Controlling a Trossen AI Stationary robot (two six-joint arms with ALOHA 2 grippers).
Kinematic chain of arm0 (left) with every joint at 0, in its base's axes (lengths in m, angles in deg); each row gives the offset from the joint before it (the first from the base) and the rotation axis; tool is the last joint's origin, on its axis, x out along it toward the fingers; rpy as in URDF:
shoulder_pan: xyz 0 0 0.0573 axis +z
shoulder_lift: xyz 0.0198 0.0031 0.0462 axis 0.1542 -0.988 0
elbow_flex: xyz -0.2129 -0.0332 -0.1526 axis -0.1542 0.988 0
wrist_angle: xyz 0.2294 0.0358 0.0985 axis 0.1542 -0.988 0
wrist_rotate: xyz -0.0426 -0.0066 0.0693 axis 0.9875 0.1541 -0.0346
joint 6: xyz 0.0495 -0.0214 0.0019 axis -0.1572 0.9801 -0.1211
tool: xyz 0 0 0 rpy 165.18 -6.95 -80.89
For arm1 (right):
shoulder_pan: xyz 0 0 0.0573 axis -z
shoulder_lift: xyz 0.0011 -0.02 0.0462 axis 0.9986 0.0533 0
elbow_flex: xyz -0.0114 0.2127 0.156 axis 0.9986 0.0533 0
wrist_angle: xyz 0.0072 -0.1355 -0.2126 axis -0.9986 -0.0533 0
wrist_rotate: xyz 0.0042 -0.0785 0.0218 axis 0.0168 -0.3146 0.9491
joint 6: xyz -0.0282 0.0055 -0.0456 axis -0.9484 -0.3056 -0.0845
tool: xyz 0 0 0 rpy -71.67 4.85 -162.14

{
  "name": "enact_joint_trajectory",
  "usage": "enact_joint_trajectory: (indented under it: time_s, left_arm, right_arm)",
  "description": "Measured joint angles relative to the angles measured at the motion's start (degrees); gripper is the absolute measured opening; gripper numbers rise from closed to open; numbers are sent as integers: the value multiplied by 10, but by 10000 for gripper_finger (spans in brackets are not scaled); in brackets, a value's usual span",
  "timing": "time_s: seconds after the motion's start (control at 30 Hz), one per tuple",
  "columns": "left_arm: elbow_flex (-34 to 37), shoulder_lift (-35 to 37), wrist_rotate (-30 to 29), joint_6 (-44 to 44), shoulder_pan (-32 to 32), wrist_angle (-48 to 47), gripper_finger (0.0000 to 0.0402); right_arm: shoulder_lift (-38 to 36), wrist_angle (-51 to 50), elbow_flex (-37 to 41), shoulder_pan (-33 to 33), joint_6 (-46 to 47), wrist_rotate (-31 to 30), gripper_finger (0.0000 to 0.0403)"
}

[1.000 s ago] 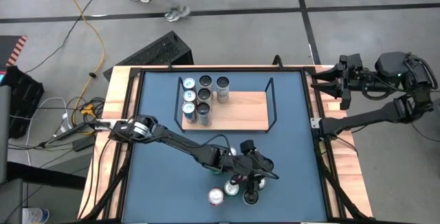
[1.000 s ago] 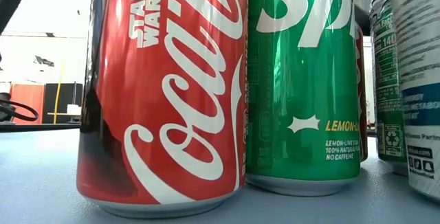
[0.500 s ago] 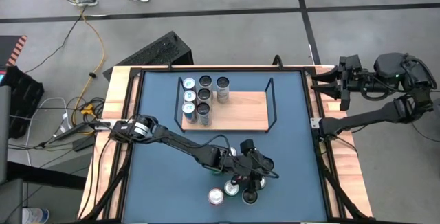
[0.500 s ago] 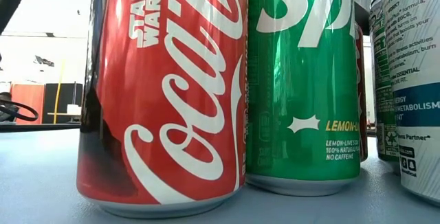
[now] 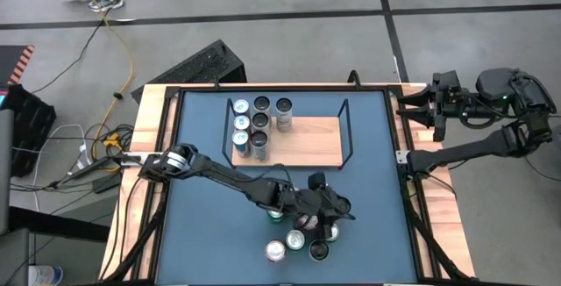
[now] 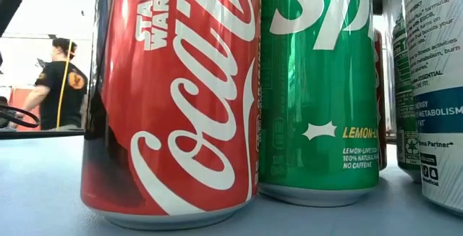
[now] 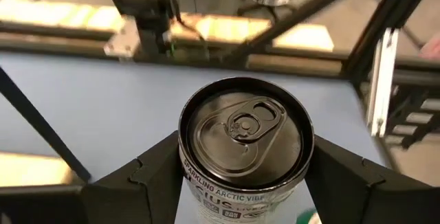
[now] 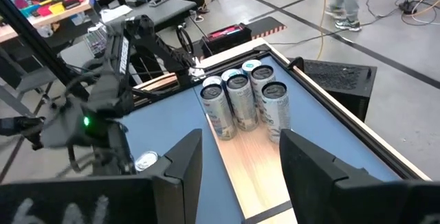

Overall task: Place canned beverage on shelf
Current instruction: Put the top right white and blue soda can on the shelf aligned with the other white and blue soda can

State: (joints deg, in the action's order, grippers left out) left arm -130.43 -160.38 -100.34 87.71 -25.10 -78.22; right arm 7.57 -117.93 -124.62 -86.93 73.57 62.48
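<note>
Left claw [image 7: 240, 176] is gripping a can [image 7: 242, 141] on both sides — near the tabletop's [image 5: 210, 225] front; right claw [image 8: 237, 155] (parked off-table) is sitting half open, empty.

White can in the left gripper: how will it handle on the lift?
Probably stiff: the white can has its tab unopened, so likely full and fairly heavy. The left gripper pinches smooth curved metal, so it may slip. Tall and narrow, it could tip on the shelf.

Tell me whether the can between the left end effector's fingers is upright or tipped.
Upright. In the left wrist view the can shows its sealed top and pull tab facing up, with the left end effector closed against both its sides.
</note>
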Motion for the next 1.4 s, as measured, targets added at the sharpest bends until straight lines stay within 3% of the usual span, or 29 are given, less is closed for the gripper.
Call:
enact_joint_trajectory:
  time_s: [0.2,0.33,0.5,0.73,0.97,1.2,1.4]
  left_arm:
    - [0,38,9,-29,23,-6,234]
    - [0,83,79,-50,51,-40,234]
    - [-1,164,162,-108,97,-134,234]
    - [8,254,185,-231,166,-259,234]
    - [100,310,279,-265,225,-231,234]
    - [266,400,301,-300,260,-86,234]
    - [336,419,320,-296,310,-75,234]
  right_arm:
    - [0,-15,0,0,-3,0,175]
    - [0,-14,0,0,-7,-1,175]
    - [0,-14,0,0,-16,-1,175]
    - [0,-3,0,1,-17,-23,175]
    - [0,20,0,1,-10,-71,175]
    - [1,50,0,1,-10,-121,175]
    - [1,57,0,1,-10,-158,175]
